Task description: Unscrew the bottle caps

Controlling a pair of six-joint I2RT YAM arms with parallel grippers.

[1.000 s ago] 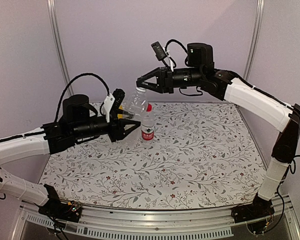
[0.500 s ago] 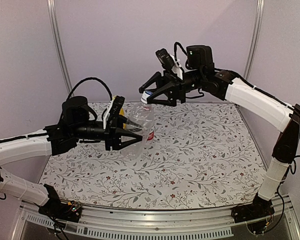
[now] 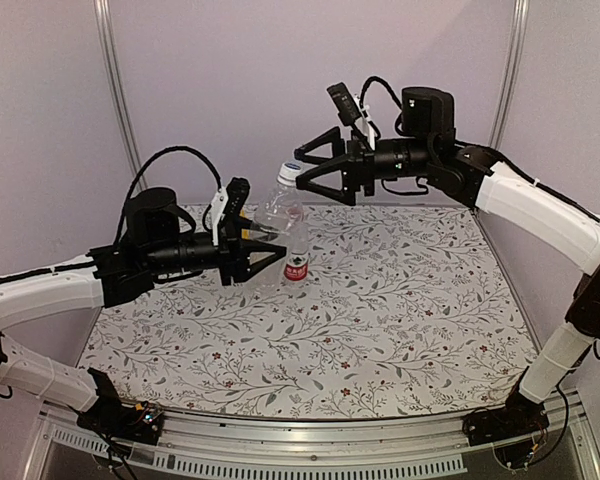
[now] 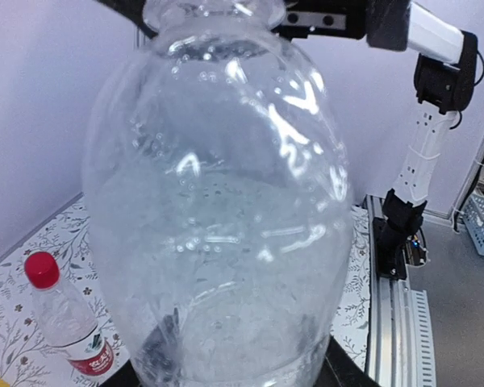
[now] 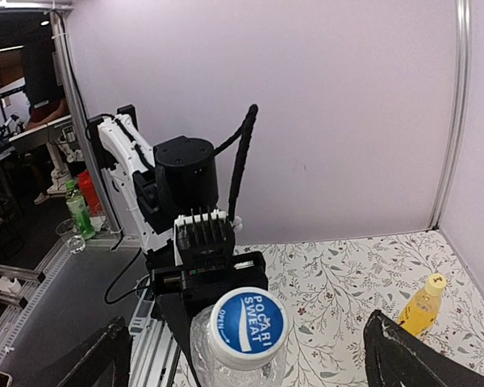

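The right gripper (image 3: 302, 170) is spread wide, one finger on either side of the blue-and-white cap (image 5: 247, 326). The right wrist view shows clear gaps on both sides, so neither finger touches it. The cap is on the clear bottle (image 3: 280, 212) and faces that wrist camera, its printed top readable.

The left gripper (image 3: 265, 245) is clamped on the lower part of this bottle and holds it up off the table (image 3: 400, 300), neck leaning a little to the right. In the left wrist view the bottle's see-through body fills the middle of the frame, with the dark fingers showing dimly through its base.

Just beside the held bottle, on its right in the top view, the bottle with the red label (image 4: 68, 326) stands upright on the patterned table, partly covered by the clear one. Its red cap (image 4: 42, 268) is on.

Farther back, near the rear wall, the yellow bottle (image 5: 422, 306) stands upright with its yellow cap (image 5: 436, 280) on — well apart from the right gripper, and mostly hidden behind the left arm in the top view.
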